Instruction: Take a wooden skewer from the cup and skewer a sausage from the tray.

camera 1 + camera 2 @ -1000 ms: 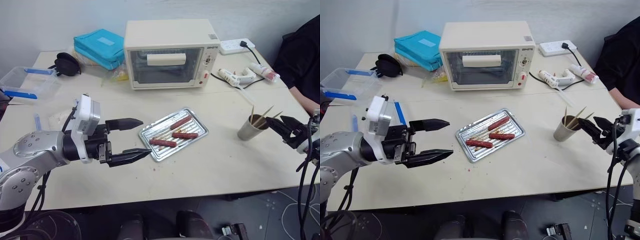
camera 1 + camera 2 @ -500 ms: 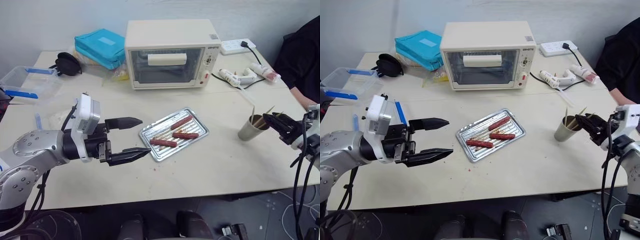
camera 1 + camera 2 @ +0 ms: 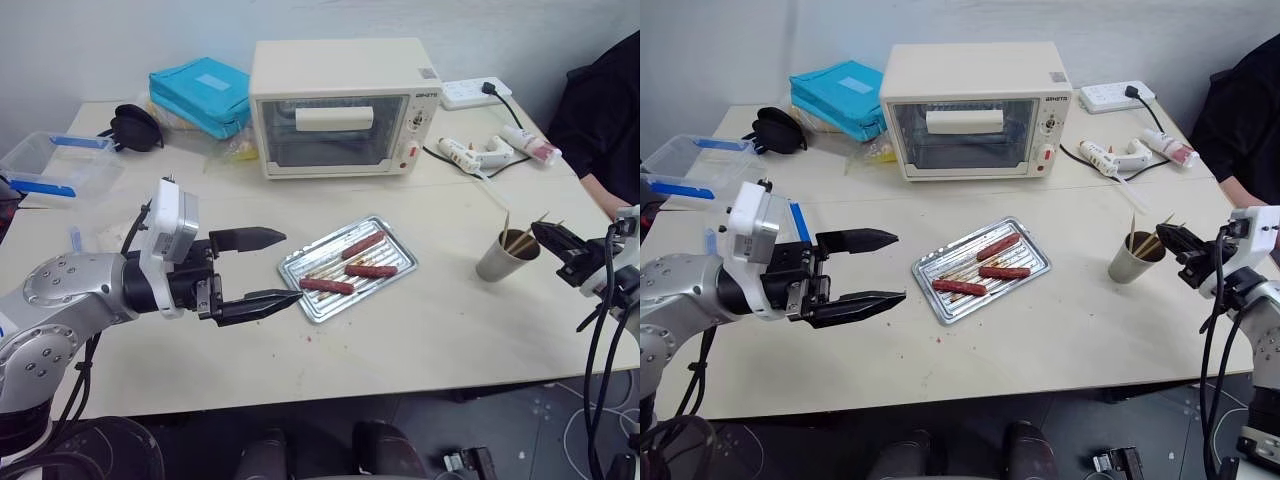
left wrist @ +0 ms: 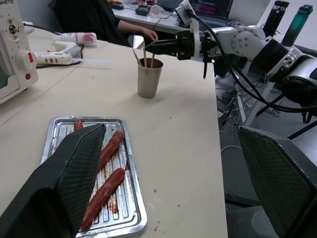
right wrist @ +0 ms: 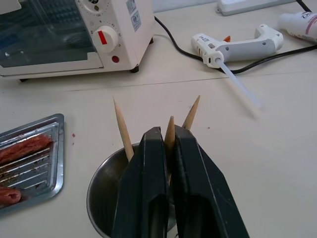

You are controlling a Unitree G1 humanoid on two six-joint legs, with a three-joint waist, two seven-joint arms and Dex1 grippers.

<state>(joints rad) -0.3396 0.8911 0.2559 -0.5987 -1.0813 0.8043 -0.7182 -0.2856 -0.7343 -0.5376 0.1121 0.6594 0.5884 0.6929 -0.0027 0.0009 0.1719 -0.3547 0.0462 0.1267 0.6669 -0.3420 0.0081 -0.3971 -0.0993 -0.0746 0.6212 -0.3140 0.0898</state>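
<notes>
The metal cup (image 3: 497, 257) stands at the table's right side with several wooden skewers (image 5: 122, 130) sticking up out of it. My right gripper (image 5: 168, 144) reaches level over the cup's rim and is shut on the middle skewer (image 5: 170, 128), whose tip pokes out between the fingers. The silver tray (image 3: 398, 241) lies mid-table with three sausages (image 3: 326, 286) on it. My left gripper (image 3: 278, 267) hovers open just left of the tray, holding nothing.
A cream toaster oven (image 3: 345, 105) stands behind the tray. A teal bag (image 3: 198, 95) and a clear plastic box (image 3: 60, 165) lie at the back left. A glue gun (image 3: 475, 153) and power strip (image 3: 475, 92) are back right. A person (image 3: 605, 110) sits at the right edge.
My right gripper's fingers have closed on a skewer in the cup. The left gripper has stayed where it was, open.
</notes>
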